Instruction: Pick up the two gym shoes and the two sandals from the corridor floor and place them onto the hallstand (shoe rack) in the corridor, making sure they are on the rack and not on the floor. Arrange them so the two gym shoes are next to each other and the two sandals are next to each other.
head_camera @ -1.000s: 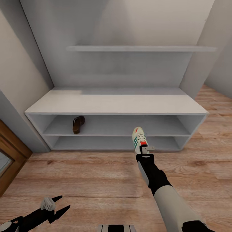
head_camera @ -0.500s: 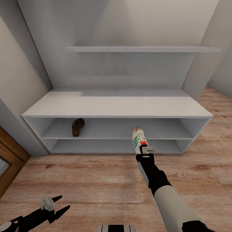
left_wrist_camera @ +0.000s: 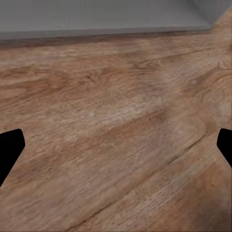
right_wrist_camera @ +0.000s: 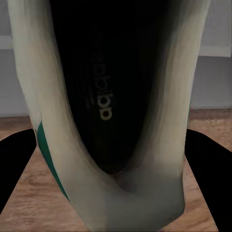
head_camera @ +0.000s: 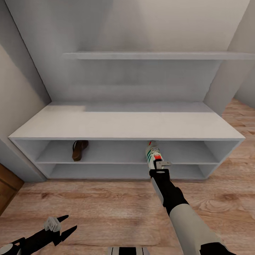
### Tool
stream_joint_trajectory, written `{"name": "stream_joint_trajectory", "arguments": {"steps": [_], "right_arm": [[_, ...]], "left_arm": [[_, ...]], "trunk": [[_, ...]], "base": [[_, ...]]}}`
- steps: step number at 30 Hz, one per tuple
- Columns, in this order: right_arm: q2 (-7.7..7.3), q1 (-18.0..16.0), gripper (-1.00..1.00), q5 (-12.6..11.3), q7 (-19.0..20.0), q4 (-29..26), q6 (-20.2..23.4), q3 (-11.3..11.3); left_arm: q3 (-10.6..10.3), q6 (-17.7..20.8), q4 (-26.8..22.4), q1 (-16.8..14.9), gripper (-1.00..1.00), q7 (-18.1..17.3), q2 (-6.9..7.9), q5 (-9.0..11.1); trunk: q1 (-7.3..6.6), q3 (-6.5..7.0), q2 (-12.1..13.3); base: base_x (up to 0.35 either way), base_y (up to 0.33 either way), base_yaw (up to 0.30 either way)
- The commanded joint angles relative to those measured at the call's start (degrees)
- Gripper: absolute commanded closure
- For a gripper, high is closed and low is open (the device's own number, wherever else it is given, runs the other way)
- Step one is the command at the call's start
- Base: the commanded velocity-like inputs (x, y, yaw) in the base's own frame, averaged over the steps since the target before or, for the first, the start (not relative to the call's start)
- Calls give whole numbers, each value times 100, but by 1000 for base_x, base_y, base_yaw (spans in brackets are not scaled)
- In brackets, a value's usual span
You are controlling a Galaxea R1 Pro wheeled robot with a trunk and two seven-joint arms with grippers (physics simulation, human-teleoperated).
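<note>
One sandal (head_camera: pixel 79 149) already lies in the rack's (head_camera: pixel 127 124) upper open shelf row, towards the left; its pair and the second gym shoe are not to be made out here. Left gripper (head_camera: pixel 61 226) hangs low over the floor (head_camera: pixel 106 198), fingers spread wide, nothing between them; in its wrist view the two dark fingertips (left_wrist_camera: pixel 9 150) flank bare planks. Right gripper (head_camera: pixel 160 166) is clamped on a gym shoe (head_camera: pixel 153 154) at the heel, toe pointing into the rack, level with the upper shelf row. Step in hand, as I judge it: delivering this shoe. Next move calls for pushing it in under the bench top, setting the sole flat, then letting go, with room left beside it for its mate. The toe is cut off by the bench's front edge. Right wrist view looks into the shoe's dark insole (right_wrist_camera: pixel 104 92); whether the sole touches the shelf cannot be told.
</note>
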Motion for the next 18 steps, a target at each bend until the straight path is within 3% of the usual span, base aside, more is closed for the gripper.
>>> {"name": "stream_joint_trajectory", "arguments": {"steps": [1, 18], "right_arm": [[0, -3, 100, 45, -9, -6, 49, 10], [0, -3, 100, 45, -9, -6, 49, 10]], "left_arm": [[12, -50, 0, -3, -100, -17, -2, -23], [5, -50, 0, -3, -100, -22, -2, -23]], "trunk": [[2, -5, -2], [2, -5, -2]], "base": [[281, -143, 0], [146, -41, 0]]}}
